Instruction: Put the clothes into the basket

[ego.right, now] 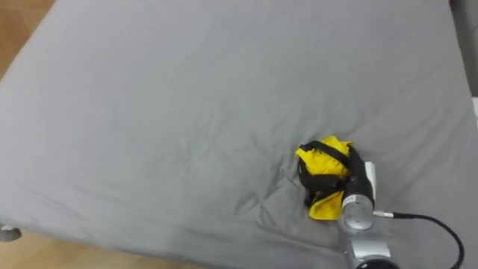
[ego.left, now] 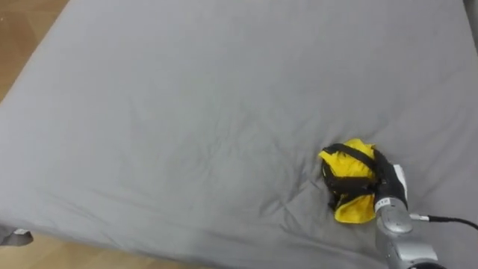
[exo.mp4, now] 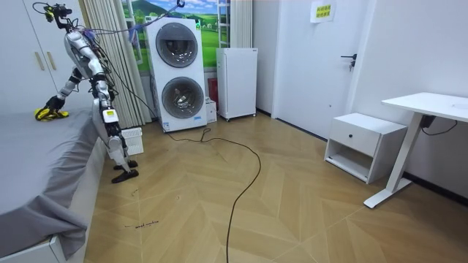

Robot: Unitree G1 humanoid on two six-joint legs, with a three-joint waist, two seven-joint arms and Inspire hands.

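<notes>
Left eye view: by the near edge of the bed [ego.left: 187, 112], toward its right corner, the right hand [ego.left: 386, 184] is at the yellow garment [ego.left: 348, 160], still open and just starting to close. The grasp step, I judge; next, lift it clear and carry it to the basket.

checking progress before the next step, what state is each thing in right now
yellow garment: bunched up on the grey sheet, not yet gripped
right hand: open at the yellow garment, starting to close
grey sheet: spread out, creased near the yellow garment
stacked washing machines: both doors shut
room door: closed
nightstand drawer: shut
</notes>
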